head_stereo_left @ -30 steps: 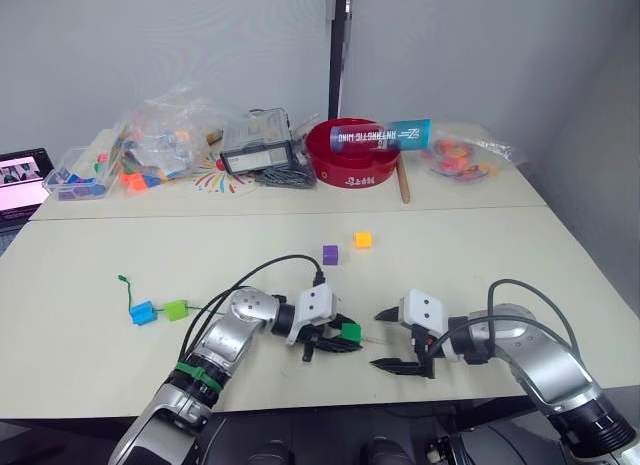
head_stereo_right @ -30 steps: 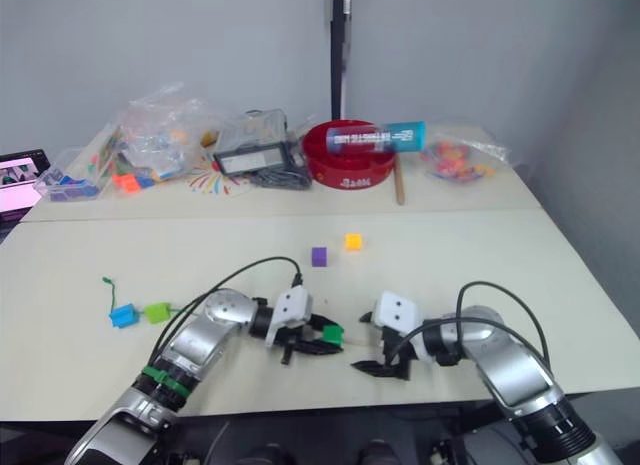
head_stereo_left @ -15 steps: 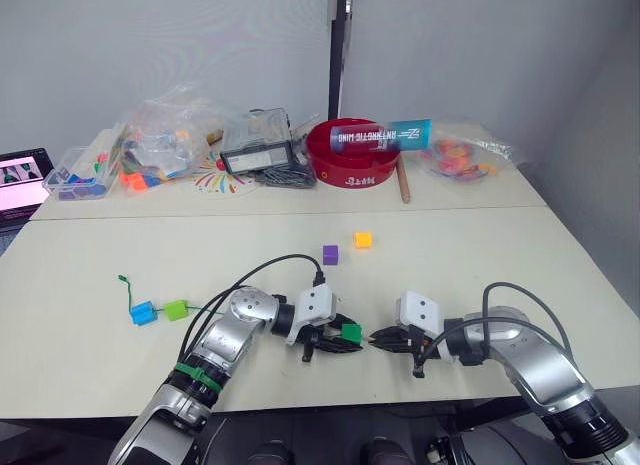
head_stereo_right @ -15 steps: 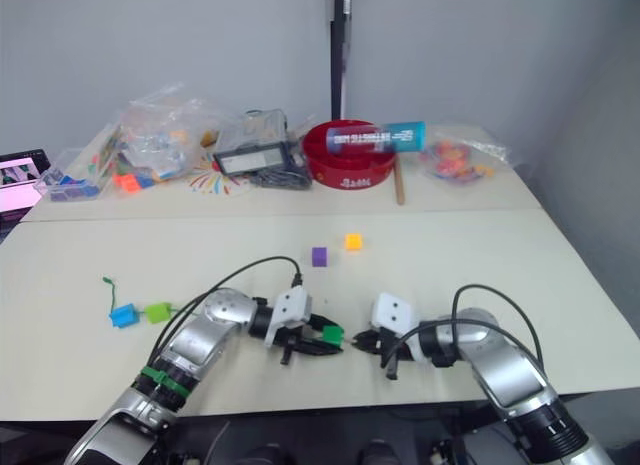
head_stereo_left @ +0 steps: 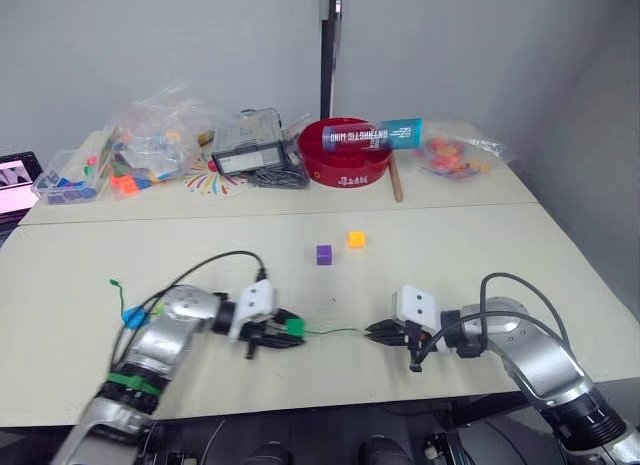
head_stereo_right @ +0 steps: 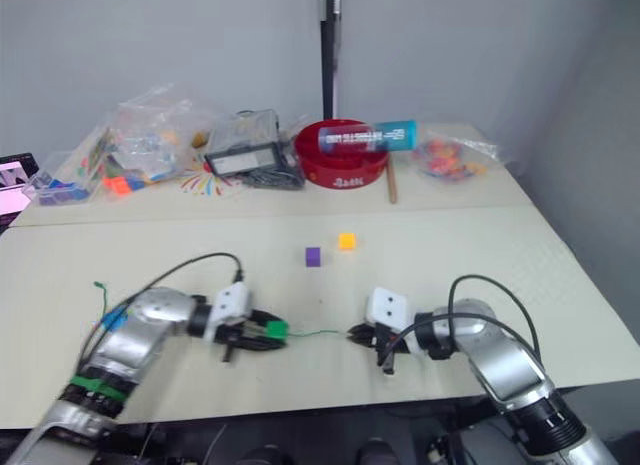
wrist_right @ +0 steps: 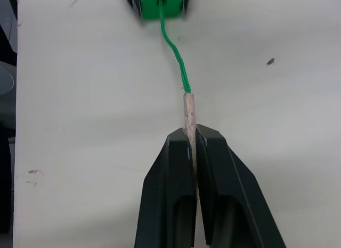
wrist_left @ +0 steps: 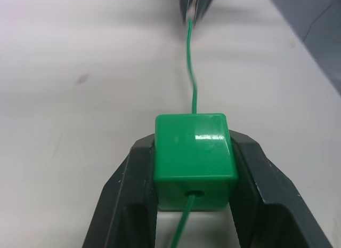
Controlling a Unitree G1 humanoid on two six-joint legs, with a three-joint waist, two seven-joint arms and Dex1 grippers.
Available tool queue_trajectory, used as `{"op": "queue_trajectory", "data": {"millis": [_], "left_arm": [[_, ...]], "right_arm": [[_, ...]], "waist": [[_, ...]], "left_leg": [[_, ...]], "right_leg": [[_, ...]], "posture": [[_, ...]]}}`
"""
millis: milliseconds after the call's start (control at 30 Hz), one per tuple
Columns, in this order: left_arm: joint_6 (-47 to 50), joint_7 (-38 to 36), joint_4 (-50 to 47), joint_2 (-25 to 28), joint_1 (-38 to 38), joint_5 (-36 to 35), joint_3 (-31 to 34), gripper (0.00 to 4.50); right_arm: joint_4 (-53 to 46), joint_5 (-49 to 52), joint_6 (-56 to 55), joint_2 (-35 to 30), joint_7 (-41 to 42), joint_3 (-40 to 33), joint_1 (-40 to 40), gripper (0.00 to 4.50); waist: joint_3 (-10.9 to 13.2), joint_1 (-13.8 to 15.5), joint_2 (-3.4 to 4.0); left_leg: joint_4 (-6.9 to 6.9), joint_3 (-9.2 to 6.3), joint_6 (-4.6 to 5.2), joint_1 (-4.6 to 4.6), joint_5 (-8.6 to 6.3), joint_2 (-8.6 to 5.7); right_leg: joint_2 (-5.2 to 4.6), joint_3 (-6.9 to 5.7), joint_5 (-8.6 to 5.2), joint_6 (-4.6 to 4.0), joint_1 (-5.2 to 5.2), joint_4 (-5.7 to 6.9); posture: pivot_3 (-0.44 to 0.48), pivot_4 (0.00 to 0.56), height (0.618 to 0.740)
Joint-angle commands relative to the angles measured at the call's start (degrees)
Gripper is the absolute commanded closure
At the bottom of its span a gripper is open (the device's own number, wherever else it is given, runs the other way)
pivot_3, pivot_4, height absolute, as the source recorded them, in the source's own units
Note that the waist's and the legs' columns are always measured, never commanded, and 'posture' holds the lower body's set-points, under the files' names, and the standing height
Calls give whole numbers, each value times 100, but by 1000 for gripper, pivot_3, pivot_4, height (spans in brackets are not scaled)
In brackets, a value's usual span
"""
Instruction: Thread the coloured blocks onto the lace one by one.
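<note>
My left gripper (wrist_left: pixel 195 152) is shut on the dark green block (wrist_left: pixel 195 154), low over the table's front. The green lace (head_stereo_left: pixel 330 333) runs through the block's hole and stretches across to my right gripper (wrist_right: pixel 192 135). That gripper is shut on the lace's pale stiff tip (wrist_right: pixel 189 112). The blue block (head_stereo_left: pixel 130 316) sits on the lace near my left elbow, with the light green one (head_stereo_left: pixel 155 307) partly hidden beside it. The lace's knotted tail (head_stereo_left: pixel 113 283) lies further left. The purple block (head_stereo_left: pixel 324 254) and the orange-yellow block (head_stereo_left: pixel 355 239) rest loose at mid-table.
Along the back stand a red bowl (head_stereo_left: pixel 345 163) with a blue tube (head_stereo_left: pixel 378 135) across it, a wooden stick (head_stereo_left: pixel 394 183), a small box (head_stereo_left: pixel 245 153) and plastic bags (head_stereo_left: pixel 150 140) of toys. A screen (head_stereo_left: pixel 12 175) sits at the far left edge.
My right gripper shut on the lace's tip. My left gripper carried the dark green block leftward along the lace, so a stretch of lace now spans the two grippers. The camera also shifted.
</note>
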Motion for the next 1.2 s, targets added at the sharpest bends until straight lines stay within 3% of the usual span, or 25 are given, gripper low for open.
{"op": "queue_trajectory", "data": {"millis": [33, 200, 467, 900, 967, 1133, 1200], "left_arm": [[-549, -392, 770, 653, 60, 40, 442, 3301], [-1369, -701, 2119, 1246, -112, 257, 625, 3301], [-2121, -770, 3528, 1659, -347, 495, 641, 3301], [-2597, -870, 4208, 1854, -347, 620, 690, 3301], [-2492, -912, 4120, 1776, -363, 443, 819, 2271], [-2105, -1087, 3782, 1670, -424, 220, 1057, 632], [-1636, -1173, 3221, 1675, -442, -42, 1163, 17]], "right_arm": [[-132, -34, -62, -20, 84, 57, -152, 4500], [8, -141, -149, 22, 148, 215, -279, 4500], [308, -344, -356, 102, 167, 361, -448, 4500], [549, -475, -546, 167, 241, 381, -548, 4500], [551, -491, -556, 172, 243, 383, -539, 4500], [562, -526, -561, 191, 262, 374, -534, 4500], [547, -526, -550, 188, 273, 369, -524, 4500]], "waist": [[0, 0, 1], [0, 10, 1], [-1, -126, 4], [-5, -194, 10], [-5, -194, 11], [-5, -138, 10], [-4, -125, 9]], "left_leg": [[-1, 0, 0, 1, 0, 0], [0, 2, 0, 5, 0, -5], [-13, 10, 0, 27, 0, 9], [-48, 41, 0, 68, 0, 17], [-50, 41, 0, 69, 0, 17], [-52, 44, 0, 62, 0, 9], [-52, 43, 0, 57, 0, 7]], "right_leg": [[-1, 0, 0, 0, 0, 1], [-4, -2, 0, 0, 4, 1], [8, -3, 0, -1, 4, 12], [5, 0, 0, -2, 4, 18], [4, 0, 0, -2, 5, 18], [-5, -1, 0, -2, 2, 14], [-9, -1, 0, -2, 2, 9]], "posture": [[0, 150, 740], [0, 150, 740], [0, 150, 740], [0, 150, 740], [0, 150, 740], [0, 150, 740], [0, 150, 740]]}}
